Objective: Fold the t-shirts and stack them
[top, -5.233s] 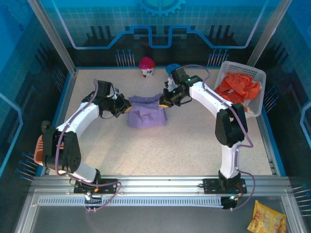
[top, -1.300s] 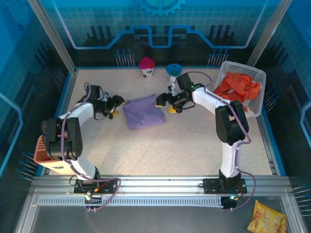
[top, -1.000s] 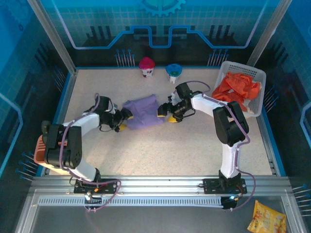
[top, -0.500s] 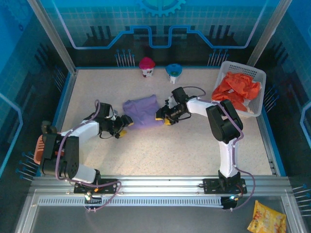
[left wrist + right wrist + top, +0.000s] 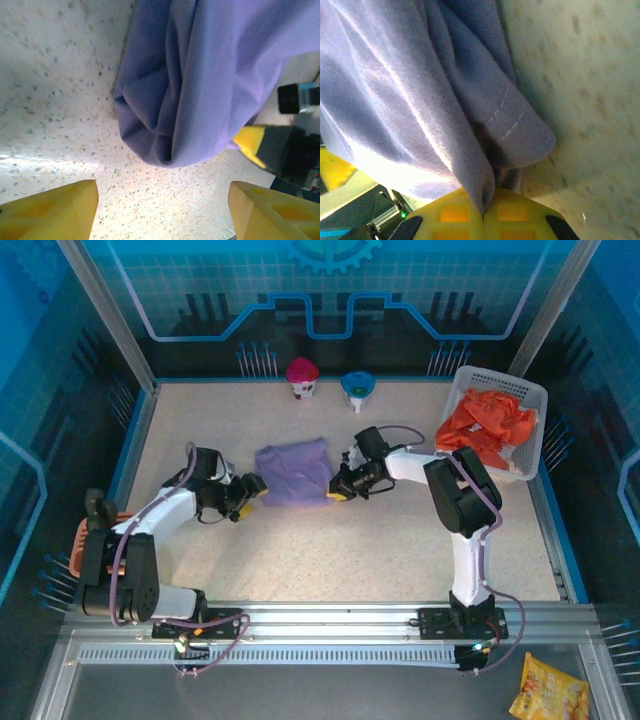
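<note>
Left arm (image 5: 165, 510) and right arm (image 5: 415, 458) are white with black joints, purple cables (image 5: 117, 560), yellow gripper fingers (image 5: 55, 212).

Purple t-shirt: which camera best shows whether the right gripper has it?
Right wrist: a fold of the purple t-shirt is clamped in the shut right gripper, close up. Top external shows that gripper at the t-shirt's right edge, too small to judge. Left wrist shows its other end before the open left gripper.

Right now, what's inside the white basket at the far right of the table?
Crumpled orange-red t-shirts lie heaped inside the white basket. How many there are, and anything beneath them, cannot be told: the pile covers it.
</note>
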